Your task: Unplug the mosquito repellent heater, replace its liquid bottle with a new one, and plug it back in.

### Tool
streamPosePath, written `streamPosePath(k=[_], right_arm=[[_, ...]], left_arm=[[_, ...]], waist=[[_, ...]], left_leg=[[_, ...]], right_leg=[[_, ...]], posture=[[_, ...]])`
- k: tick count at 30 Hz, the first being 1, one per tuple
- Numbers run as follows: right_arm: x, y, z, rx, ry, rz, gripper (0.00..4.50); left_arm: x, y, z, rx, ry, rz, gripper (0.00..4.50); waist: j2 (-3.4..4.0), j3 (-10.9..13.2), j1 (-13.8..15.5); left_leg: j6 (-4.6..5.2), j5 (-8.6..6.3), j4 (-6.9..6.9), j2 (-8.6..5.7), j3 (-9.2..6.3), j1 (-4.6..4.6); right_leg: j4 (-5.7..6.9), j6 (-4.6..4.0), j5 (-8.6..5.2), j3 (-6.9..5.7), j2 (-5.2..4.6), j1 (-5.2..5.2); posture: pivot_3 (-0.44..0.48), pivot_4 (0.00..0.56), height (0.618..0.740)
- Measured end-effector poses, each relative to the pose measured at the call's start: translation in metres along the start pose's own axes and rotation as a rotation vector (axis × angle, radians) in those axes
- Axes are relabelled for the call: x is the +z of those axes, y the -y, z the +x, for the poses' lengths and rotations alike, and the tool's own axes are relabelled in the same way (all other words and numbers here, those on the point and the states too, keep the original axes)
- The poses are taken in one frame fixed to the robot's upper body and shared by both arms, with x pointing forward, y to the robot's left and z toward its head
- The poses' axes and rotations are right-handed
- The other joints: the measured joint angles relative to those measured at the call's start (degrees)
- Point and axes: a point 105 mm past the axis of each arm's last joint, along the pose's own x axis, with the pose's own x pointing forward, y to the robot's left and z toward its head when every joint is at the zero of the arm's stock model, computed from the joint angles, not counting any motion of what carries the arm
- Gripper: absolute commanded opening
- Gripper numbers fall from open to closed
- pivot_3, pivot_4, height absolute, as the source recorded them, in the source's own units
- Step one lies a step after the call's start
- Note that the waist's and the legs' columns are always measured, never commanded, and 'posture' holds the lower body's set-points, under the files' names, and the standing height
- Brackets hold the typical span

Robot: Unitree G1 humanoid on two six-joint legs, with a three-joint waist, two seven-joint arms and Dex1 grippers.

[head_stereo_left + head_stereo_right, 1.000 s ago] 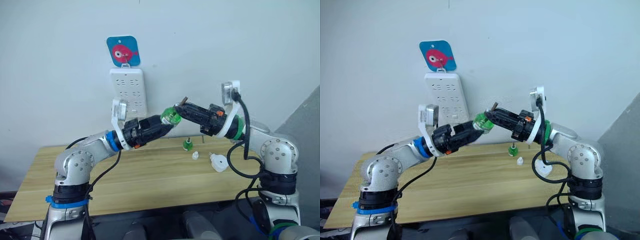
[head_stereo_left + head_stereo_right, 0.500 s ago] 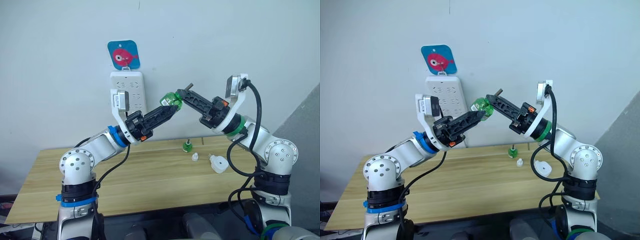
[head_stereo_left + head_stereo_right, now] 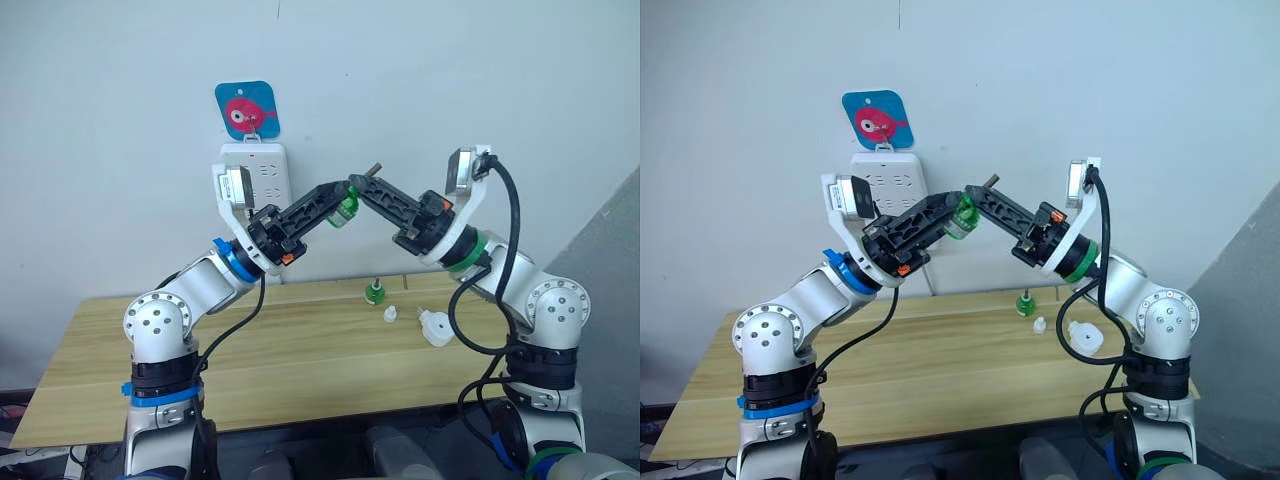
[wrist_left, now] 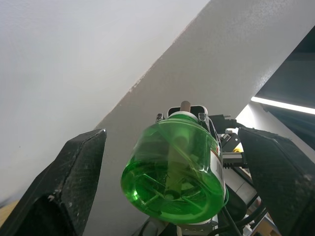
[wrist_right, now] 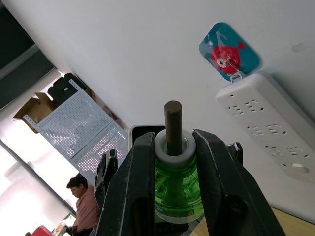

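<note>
A long wooden table stands against a pale wall, and on that wall above the table's far edge hangs a white power strip, under a blue square hook plate showing a pink fish; no writing on either can be read. Both arms are raised over the table's far half and meet in mid-air to the right of the strip, the left one partly covering its lower part. The right gripper has its two black fingers clamped on the neck of a green liquid bottle, whose dark wick stands up out of a white collar. The left gripper sits at the same bottle with its fingers spread wide on either side of the bottle's base, touching nothing. The mosquito repellent heater lies unplugged near the table's right end, close to the far edge. Beside it toward the middle lie a small white cap and, nearer the far edge, another green bottle standing upright.
</note>
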Motion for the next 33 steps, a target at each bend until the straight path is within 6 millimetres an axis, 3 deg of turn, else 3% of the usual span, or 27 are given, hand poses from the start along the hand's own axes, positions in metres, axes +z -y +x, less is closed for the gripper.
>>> streamPosePath(k=[15, 18, 23, 30, 33], right_arm=[[0.0037, -0.0026, 0.0013, 0.005, 0.024, 0.023, 0.79], [0.0029, -0.0031, 0.0017, 0.007, 0.02, 0.024, 0.79], [0.0045, -0.0032, 0.0016, 0.009, 0.032, 0.027, 0.79], [0.0044, -0.0033, 0.0006, 0.011, 0.032, 0.033, 0.79], [0.0047, -0.0034, -0.0003, 0.012, 0.032, 0.035, 1.77]], left_arm=[[0.001, 0.0, -0.0026, 0.0, 0.011, -0.033, 4.5], [0.0012, 0.0009, -0.0025, -0.007, 0.013, -0.04, 3.88], [0.001, 0.0027, -0.0025, -0.02, 0.015, -0.052, 2.42], [0.0004, 0.003, -0.0022, -0.023, 0.013, -0.055, 2.4], [0.0001, 0.0026, -0.0021, -0.021, 0.012, -0.055, 2.4]], waist=[[0.0, 0.0, 0.1], [0.0, 0.0, 0.1], [0.0, 0.0, 0.1], [0.0, 0.0, 0.11], [0.01, 0.0, 0.11]], left_leg=[[0.0, 0.0, 0.0, 0.0, 0.0, -0.01], [0.0, 0.0, 0.0, 0.0, 0.0, 0.0], [0.0, 0.0, 0.0, 0.0, 0.0, 0.0], [0.0, 0.0, 0.0, 0.0, 0.01, 0.0], [0.0, 0.0, 0.0, 0.0, 0.01, 0.0]], right_leg=[[-0.01, 0.0, 0.0, 0.01, 0.0, 0.0], [-0.01, 0.0, 0.0, 0.01, 0.0, 0.0], [-0.01, 0.0, 0.0, 0.0, 0.0, 0.0], [-0.01, 0.0, 0.0, 0.01, 0.0, 0.0], [-0.01, 0.0, 0.0, 0.01, 0.0, 0.0]], posture=[[-0.132, 0.004, 0.729], [-0.132, 0.006, 0.729], [-0.132, 0.006, 0.729], [-0.132, 0.007, 0.729], [-0.134, 0.011, 0.729]])
